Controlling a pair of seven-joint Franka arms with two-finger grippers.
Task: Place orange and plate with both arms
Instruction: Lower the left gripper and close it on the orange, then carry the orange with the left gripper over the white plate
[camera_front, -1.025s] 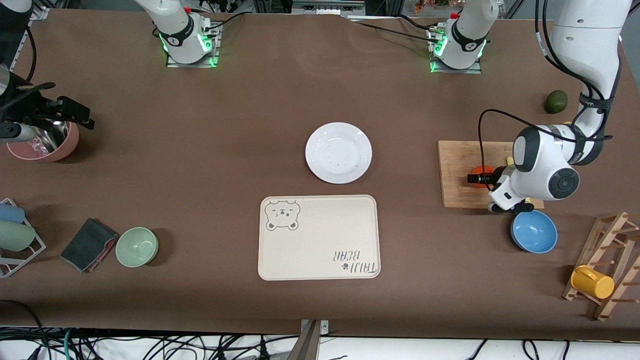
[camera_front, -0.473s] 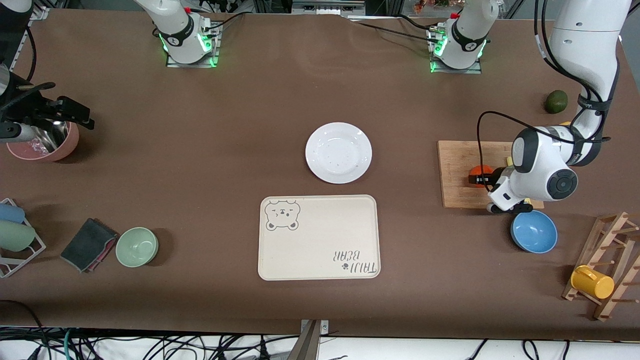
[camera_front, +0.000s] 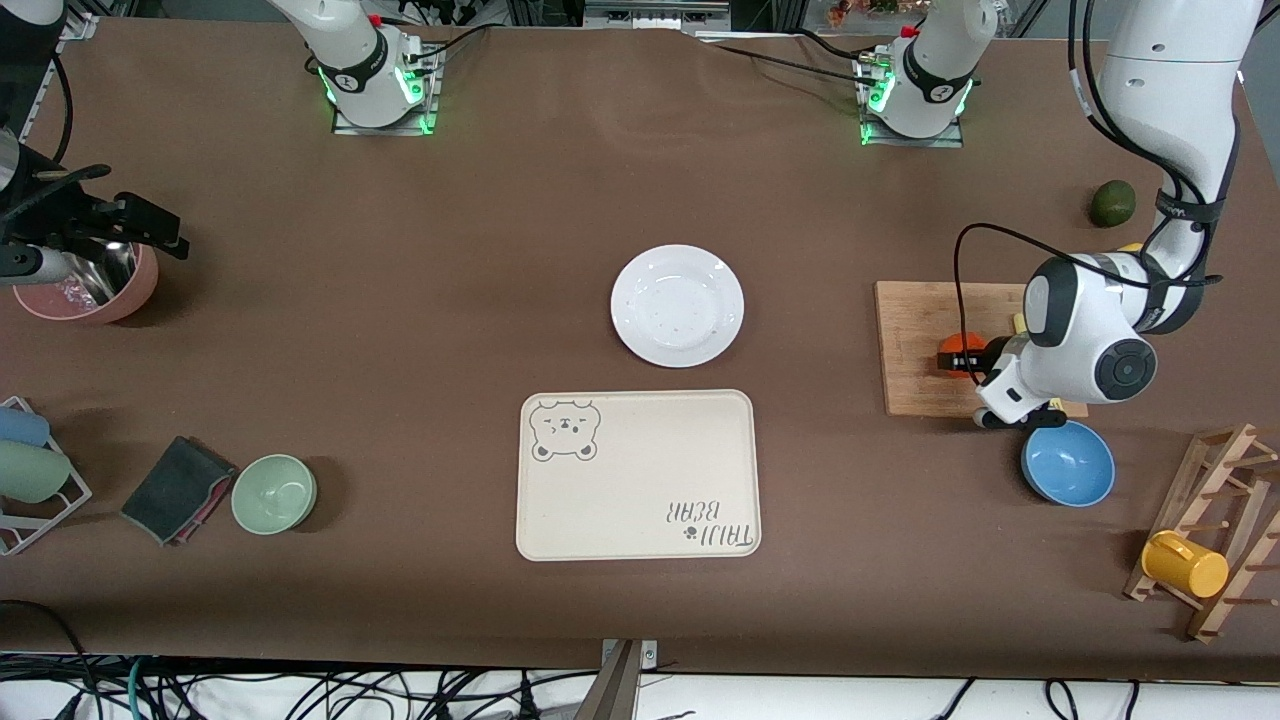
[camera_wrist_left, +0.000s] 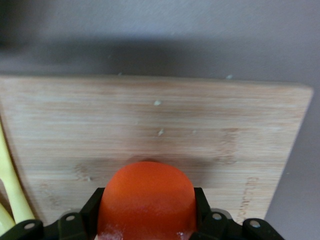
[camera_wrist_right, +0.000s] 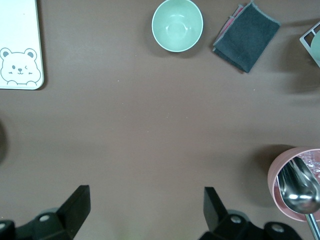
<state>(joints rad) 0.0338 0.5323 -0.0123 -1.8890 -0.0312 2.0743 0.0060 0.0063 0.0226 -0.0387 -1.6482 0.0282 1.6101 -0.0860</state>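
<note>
Orange now clamped by left claw.

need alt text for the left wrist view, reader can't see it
The left gripper is shut on the orange, its black fingers pressed against both sides of the fruit, just above a bamboo cutting board. Pale yellow cutlery lies on the board, and brown table shows around it.
</note>
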